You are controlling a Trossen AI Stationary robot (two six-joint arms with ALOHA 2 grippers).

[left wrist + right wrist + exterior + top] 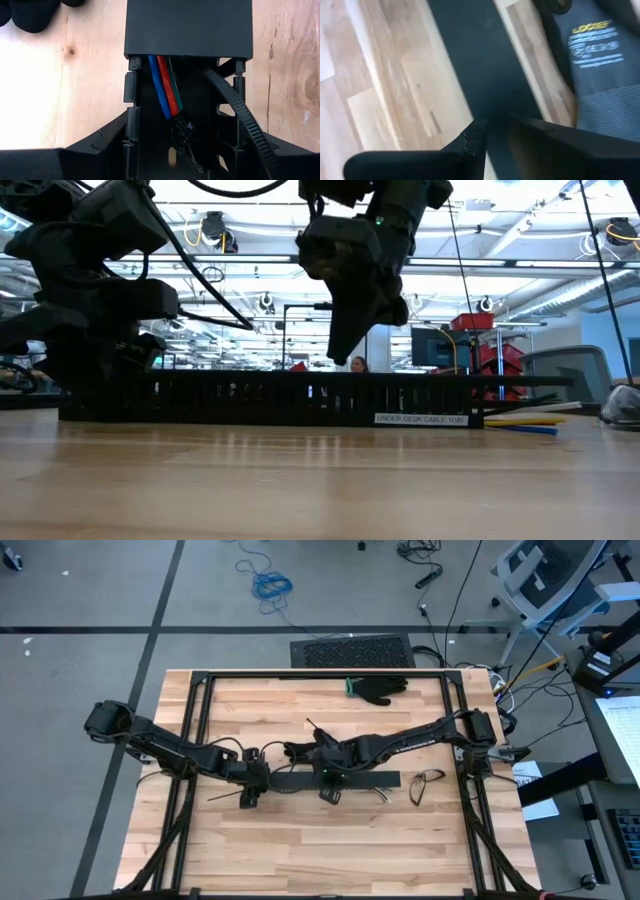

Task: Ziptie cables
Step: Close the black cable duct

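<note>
The left gripper [175, 150] is spread around the channel's [335, 780] end, where the cables [165, 90] emerge. The right gripper [495, 130] hovers above the channel — fingers nearly together, empty.

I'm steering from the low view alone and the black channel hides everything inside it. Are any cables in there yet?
Observer: Yes. The left wrist view shows blue, red and green cables running inside the channel.
Operator: Any zip tie around?
Observer: A black ribbed zip tie lies across the channel's open end, beside the cables.
Operator: Where's the left gripper?
Observer: At the channel's left end, jaws open around that end.
</note>
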